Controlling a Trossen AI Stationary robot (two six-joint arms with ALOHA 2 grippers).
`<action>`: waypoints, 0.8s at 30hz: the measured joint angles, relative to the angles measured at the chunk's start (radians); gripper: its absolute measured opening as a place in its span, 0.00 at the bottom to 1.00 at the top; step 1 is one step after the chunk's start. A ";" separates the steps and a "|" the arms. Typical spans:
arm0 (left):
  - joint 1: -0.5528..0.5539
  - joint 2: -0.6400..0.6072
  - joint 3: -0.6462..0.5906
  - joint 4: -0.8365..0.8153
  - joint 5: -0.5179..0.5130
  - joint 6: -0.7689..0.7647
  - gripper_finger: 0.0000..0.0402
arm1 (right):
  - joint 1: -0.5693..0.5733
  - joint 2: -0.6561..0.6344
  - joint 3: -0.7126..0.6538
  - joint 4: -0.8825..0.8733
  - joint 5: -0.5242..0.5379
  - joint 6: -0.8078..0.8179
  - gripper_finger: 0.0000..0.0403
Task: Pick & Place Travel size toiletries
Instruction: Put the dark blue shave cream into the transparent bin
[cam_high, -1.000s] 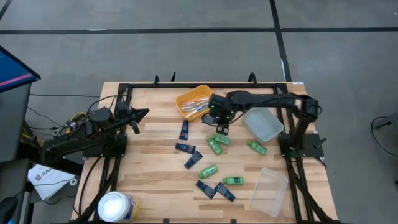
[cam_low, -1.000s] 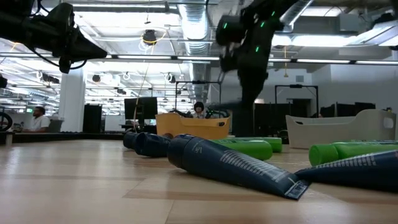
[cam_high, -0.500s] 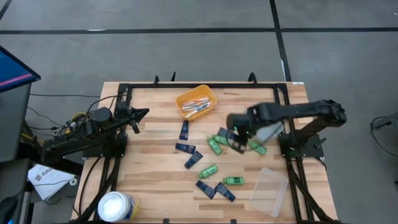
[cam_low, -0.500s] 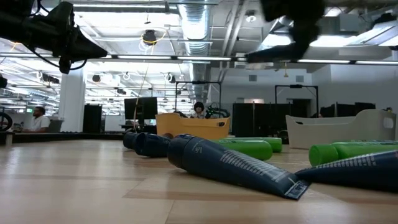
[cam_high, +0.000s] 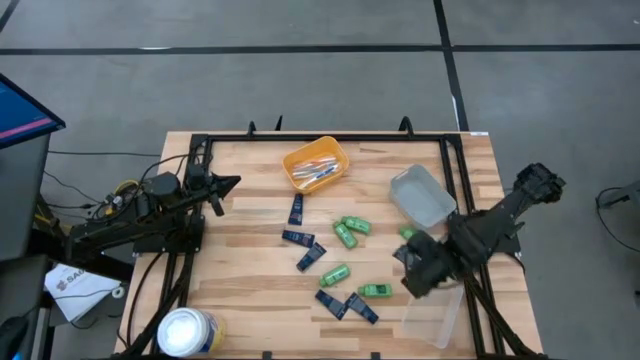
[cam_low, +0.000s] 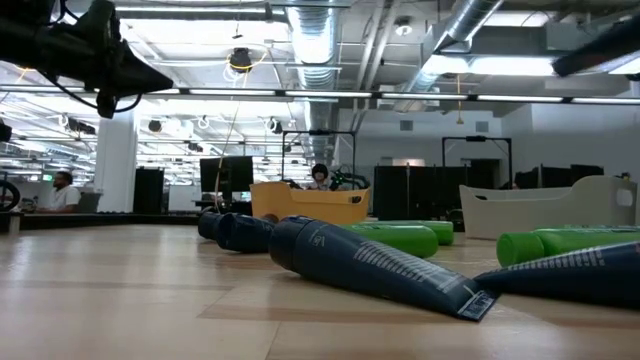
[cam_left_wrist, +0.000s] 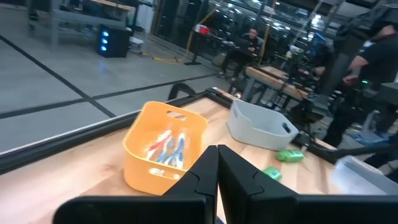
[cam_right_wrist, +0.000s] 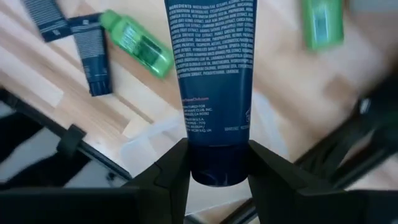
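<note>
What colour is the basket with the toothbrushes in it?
Orange. The small plastic basket shows best in the left wrist view.

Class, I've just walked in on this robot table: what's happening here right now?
The right gripper is shut on a dark navy tube, carrying it above the clear tray at the table's front right. The left gripper waits shut at the left side. Green bottles and more navy tubes lie loose mid-table; the orange tray holds toothbrushes.
</note>
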 joint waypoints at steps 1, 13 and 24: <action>0.000 0.000 0.000 0.000 0.012 0.000 0.00 | 0.031 0.007 0.000 0.001 -0.003 0.065 0.31; 0.000 0.000 0.000 -0.001 0.064 0.017 0.00 | 0.203 0.168 0.000 0.076 -0.166 0.257 0.32; 0.000 0.000 0.000 -0.002 0.066 0.033 0.00 | 0.204 0.350 0.000 0.041 -0.350 0.082 0.33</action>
